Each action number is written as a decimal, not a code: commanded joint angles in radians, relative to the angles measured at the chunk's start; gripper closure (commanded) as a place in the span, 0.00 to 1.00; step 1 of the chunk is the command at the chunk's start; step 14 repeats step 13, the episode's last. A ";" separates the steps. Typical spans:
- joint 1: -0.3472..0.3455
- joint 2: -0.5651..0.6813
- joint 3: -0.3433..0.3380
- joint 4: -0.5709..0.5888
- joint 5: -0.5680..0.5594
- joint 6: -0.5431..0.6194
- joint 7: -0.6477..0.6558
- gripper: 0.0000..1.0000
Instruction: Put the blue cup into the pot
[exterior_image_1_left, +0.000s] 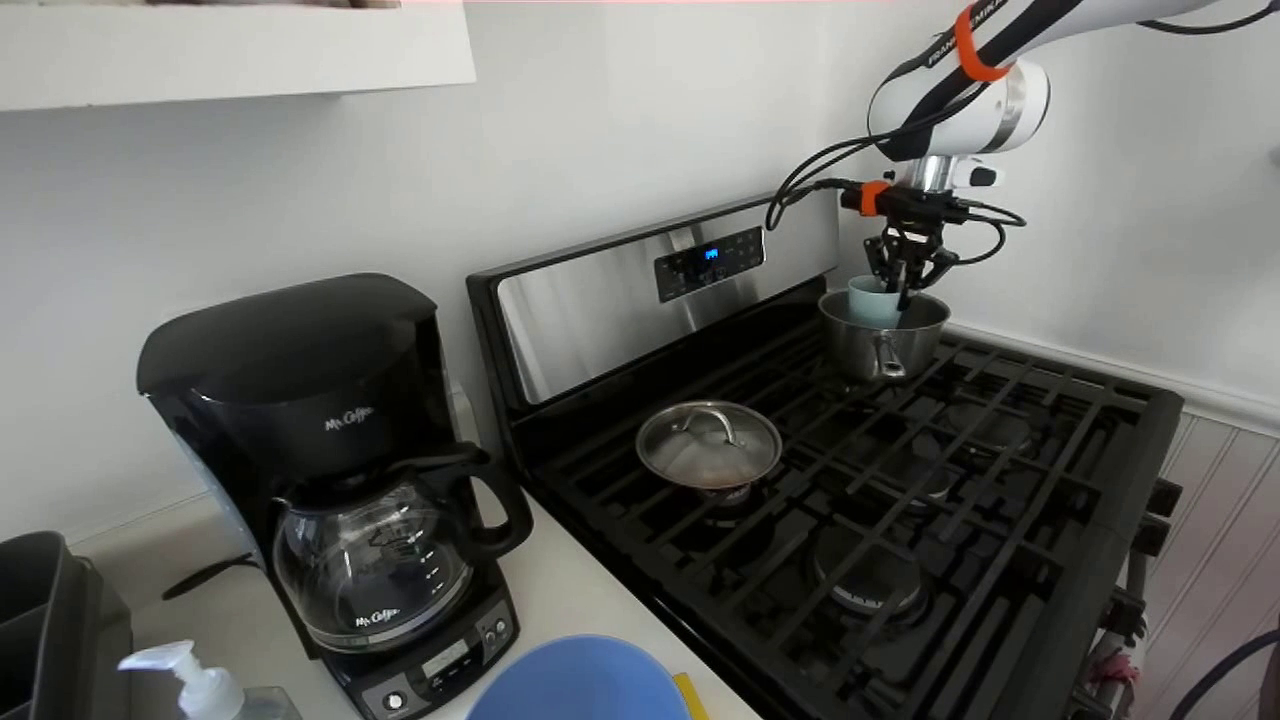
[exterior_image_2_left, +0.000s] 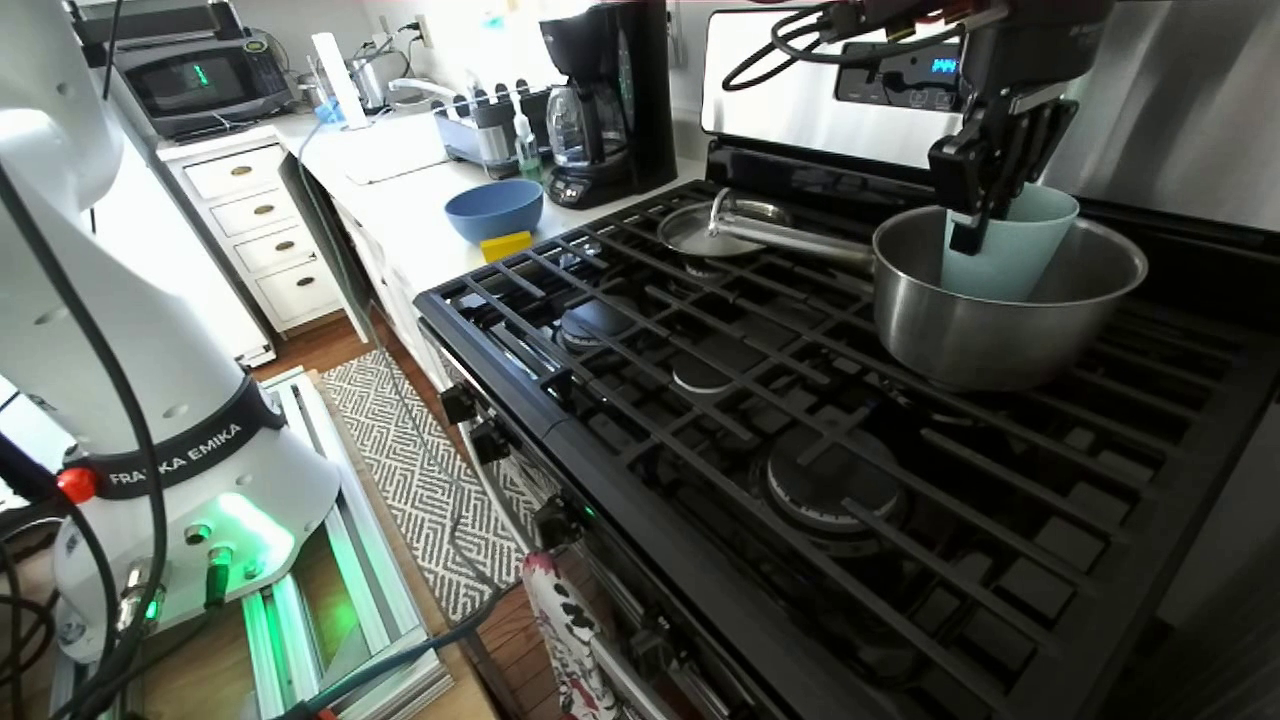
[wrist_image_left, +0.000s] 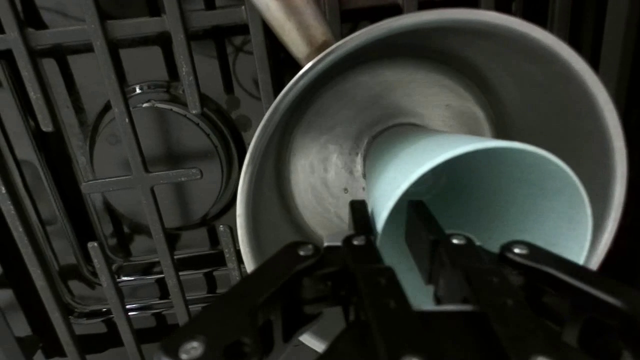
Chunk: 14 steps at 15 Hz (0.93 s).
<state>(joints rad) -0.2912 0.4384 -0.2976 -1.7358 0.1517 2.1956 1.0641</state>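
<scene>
The pale blue-teal cup (exterior_image_1_left: 872, 303) stands roughly upright inside the steel pot (exterior_image_1_left: 868, 352) on the far burner. Both also show in an exterior view, the cup (exterior_image_2_left: 1030, 250) inside the pot (exterior_image_2_left: 960, 335). In the wrist view the base of the cup (wrist_image_left: 520, 195) appears to meet the pot's floor, and the pot's wall (wrist_image_left: 267, 165) surrounds it. My gripper (wrist_image_left: 387, 216) straddles the cup's near wall, one finger outside and one inside. A gap shows between the inner finger and the wall, so the jaws are parted. The outer finger is at or very near the cup's side.
The steel lid (exterior_image_1_left: 710, 455) lies on the stove grates (exterior_image_1_left: 960, 530). The pot's handle (exterior_image_2_left: 800, 240) points towards the lid. The stove's back panel (exterior_image_1_left: 600, 330) rises behind the pot. A coffee maker (exterior_image_1_left: 300, 400) and a blue bowl (exterior_image_1_left: 585, 685) stand on the counter.
</scene>
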 joint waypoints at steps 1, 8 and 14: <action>-0.001 -0.023 -0.003 -0.028 0.013 0.011 -0.024 0.43; -0.020 -0.120 -0.002 -0.013 0.039 0.027 -0.105 0.00; -0.018 -0.154 -0.011 0.016 0.070 0.027 -0.177 0.00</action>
